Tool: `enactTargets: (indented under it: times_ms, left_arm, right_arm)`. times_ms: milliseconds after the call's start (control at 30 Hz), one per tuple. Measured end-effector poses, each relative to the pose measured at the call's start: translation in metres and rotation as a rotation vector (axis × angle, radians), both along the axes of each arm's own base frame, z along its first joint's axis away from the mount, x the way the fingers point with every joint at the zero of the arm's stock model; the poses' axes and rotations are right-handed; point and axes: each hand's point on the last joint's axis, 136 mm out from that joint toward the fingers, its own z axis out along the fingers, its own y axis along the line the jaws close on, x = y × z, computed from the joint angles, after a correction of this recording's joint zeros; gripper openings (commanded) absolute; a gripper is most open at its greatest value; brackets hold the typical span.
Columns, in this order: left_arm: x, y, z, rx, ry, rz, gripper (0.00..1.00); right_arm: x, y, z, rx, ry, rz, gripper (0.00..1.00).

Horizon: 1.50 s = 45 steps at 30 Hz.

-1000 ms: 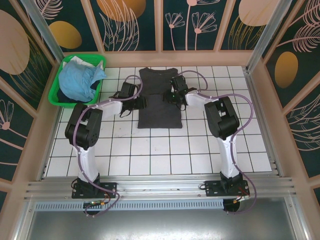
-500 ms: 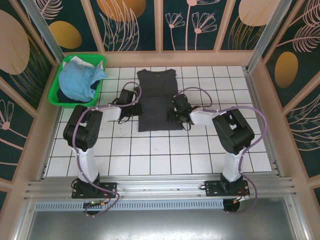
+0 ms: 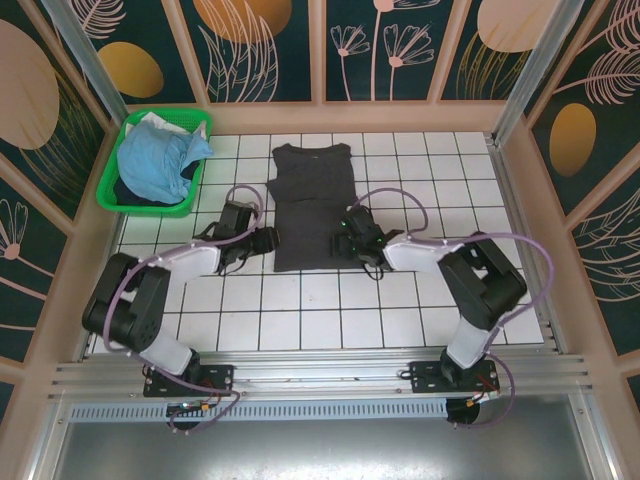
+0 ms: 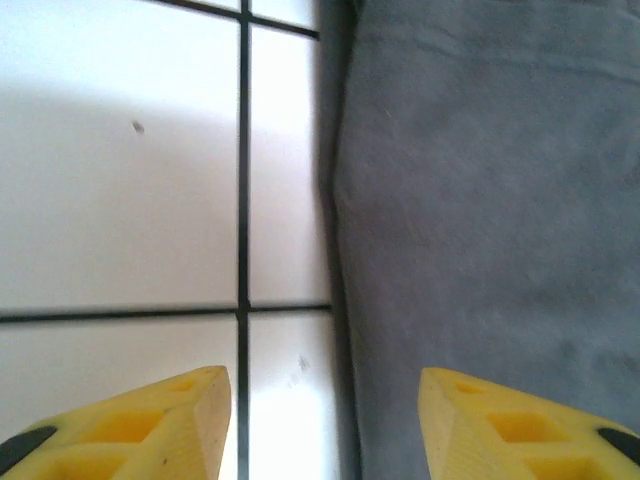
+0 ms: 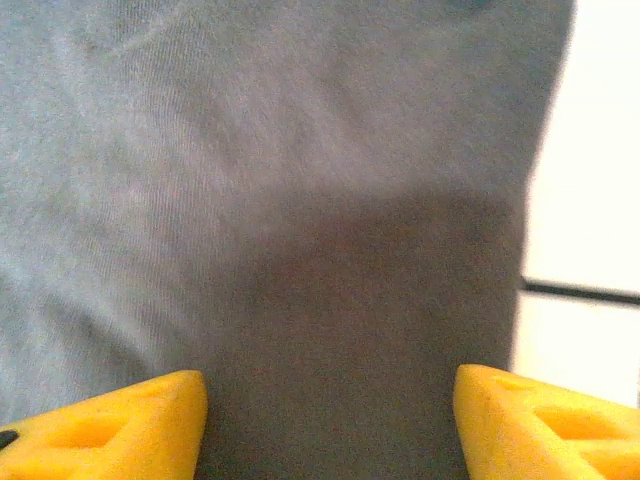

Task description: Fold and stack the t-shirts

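Observation:
The dark charcoal-grey t-shirt [image 3: 310,205] lies flat on the white tiled table, folded into a narrow strip with its collar at the far end. My left gripper [image 3: 268,240] is open at the strip's near left edge. In the left wrist view the left gripper [image 4: 325,430] straddles that edge, with one yellow finger over bare tile and the other over the t-shirt [image 4: 490,200]. My right gripper [image 3: 345,240] stands open low over the near right part of the t-shirt [image 5: 300,200], nothing held between its fingers [image 5: 330,430]. The light blue t-shirt [image 3: 160,160] lies bunched in the basket.
A green plastic basket [image 3: 115,185] stands at the far left corner of the table. Wooden frame posts and patterned panels wall the table on three sides. White tiles [image 3: 330,320] stretch from the shirt's hem toward the arm bases.
Both grippers slid along the grey shirt's sides toward its near hem. The right one now stands wider open. The left arm's elbow dropped low and to the left.

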Motion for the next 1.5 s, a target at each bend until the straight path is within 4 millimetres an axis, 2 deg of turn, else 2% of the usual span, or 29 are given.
enactTargets:
  times_ms: [133,200,300,333,467,700,800,833,867,933,1000,1033,1100,1200,1367,1500]
  left_arm:
    - [-0.034,-0.013,-0.003,-0.024,0.017,-0.038,0.57]
    - [-0.048,-0.017,-0.011,-0.034,0.042,-0.050,0.56]
    - [-0.060,-0.016,-0.023,-0.046,0.078,-0.045,0.57]
    - [-0.062,-0.016,-0.025,-0.053,0.083,-0.044,0.57]
    - [-0.058,-0.020,-0.027,-0.073,0.076,-0.040,0.55]
    - [-0.054,-0.025,-0.029,-0.098,0.074,-0.043,0.43]
    - [-0.054,-0.027,-0.032,-0.099,0.082,-0.048,0.25]
    - [-0.054,-0.027,-0.033,-0.100,0.084,-0.051,0.18]
    - [-0.053,-0.028,-0.033,-0.103,0.086,-0.054,0.10]
    - [-0.053,-0.030,-0.031,-0.109,0.085,-0.062,0.01]
    - [-0.053,-0.031,-0.028,-0.112,0.077,-0.071,0.00]
    - [-0.053,-0.031,-0.025,-0.114,0.070,-0.073,0.00]
    - [-0.052,-0.032,-0.017,-0.123,0.051,-0.076,0.00]
    - [-0.050,-0.033,0.002,-0.146,0.006,-0.080,0.00]
    - [-0.050,-0.033,0.047,-0.200,-0.102,-0.087,0.00]
    - [-0.055,-0.030,0.078,-0.236,-0.174,-0.090,0.00]
  right_arm:
    - [-0.017,-0.017,0.014,0.074,0.007,-0.025,0.68]
    - [-0.025,-0.026,0.008,0.094,0.032,-0.042,0.68]
    - [-0.041,-0.036,-0.011,0.102,0.096,-0.055,0.68]
    - [-0.046,-0.037,-0.016,0.103,0.108,-0.052,0.68]
    - [-0.044,-0.026,-0.012,0.164,0.109,-0.030,0.67]
    - [-0.044,-0.019,-0.014,0.196,0.122,-0.021,0.58]
    - [-0.041,-0.021,-0.016,0.178,0.127,-0.029,0.43]
    - [-0.040,-0.022,-0.017,0.171,0.126,-0.030,0.36]
    - [-0.039,-0.022,-0.018,0.169,0.127,-0.031,0.24]
    - [-0.038,-0.020,-0.017,0.175,0.130,-0.033,0.10]
    - [-0.036,-0.017,-0.014,0.181,0.123,-0.030,0.01]
    - [-0.035,-0.016,-0.012,0.185,0.119,-0.027,0.00]
    - [-0.035,-0.015,-0.007,0.194,0.113,-0.027,0.00]
    - [-0.035,-0.012,0.013,0.224,0.072,-0.015,0.00]
    - [-0.036,-0.005,0.072,0.326,-0.055,0.013,0.00]
    - [-0.041,-0.003,0.105,0.383,-0.125,0.036,0.00]
